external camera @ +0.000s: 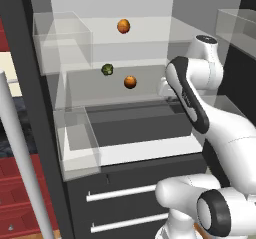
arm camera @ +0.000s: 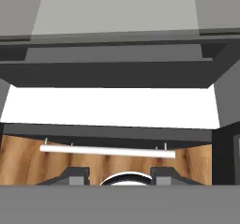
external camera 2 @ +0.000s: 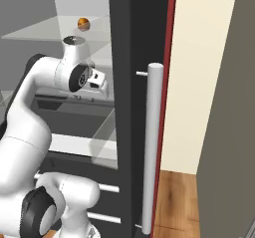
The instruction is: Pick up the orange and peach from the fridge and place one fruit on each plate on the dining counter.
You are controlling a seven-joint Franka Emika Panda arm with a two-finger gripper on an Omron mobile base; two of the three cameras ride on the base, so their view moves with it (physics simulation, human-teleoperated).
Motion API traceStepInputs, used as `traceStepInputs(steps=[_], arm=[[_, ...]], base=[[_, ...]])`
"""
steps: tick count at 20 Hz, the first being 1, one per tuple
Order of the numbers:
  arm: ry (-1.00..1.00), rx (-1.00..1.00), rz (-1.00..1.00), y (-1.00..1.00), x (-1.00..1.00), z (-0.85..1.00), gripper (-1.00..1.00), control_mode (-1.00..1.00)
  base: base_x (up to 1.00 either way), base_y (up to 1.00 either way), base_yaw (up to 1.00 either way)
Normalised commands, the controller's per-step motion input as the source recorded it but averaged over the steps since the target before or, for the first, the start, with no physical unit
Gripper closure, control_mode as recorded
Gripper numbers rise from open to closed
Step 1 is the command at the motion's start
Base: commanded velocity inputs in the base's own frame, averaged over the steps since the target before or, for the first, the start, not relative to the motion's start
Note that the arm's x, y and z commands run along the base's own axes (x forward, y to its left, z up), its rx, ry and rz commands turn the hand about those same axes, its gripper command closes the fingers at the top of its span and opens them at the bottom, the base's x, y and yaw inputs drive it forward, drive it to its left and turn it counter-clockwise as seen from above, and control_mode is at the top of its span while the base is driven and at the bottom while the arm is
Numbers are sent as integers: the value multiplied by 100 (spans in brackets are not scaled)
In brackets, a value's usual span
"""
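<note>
Inside the fridge point(external camera: 30, 83), fruit sits left of the jaws point(external camera: 163, 87).
One orange fruit point(external camera: 130, 82) lies on the middle glass shelf, another point(external camera: 123, 26) on the shelf above; whether the jaws are spread, I cannot tell.

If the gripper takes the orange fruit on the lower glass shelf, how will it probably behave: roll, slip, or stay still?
The lower orange fruit looks round and sits free on a smooth glass shelf, so a nudge would likely set it rolling. Its small, curved body may slip out of two flat fingers unless gripped across the middle. The green vegetable beside it might get bumped.
</note>
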Motion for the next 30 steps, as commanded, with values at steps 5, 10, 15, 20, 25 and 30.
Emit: traceStepInputs(steps=[5, 10, 15, 20, 25, 30], arm=[[-13, 0, 0, 18, 0, 0, -100, -100], [-4, 0, 0, 55, 15, 0, -100, -100], [0, 0, 1, 45, 45, 0, -100, -100], [0, 0, 0, 15, 66, 0, -100, -100], [-1, 0, 0, 0, 63, -11, -100, -100], [0, 0, 0, 0, 67, -22, -100, -100]], base=[[0, 0, 0], [0, 0, 0], [0, 0, 0], [0, 0, 0], [0, 0, 0], [0, 0, 0]])
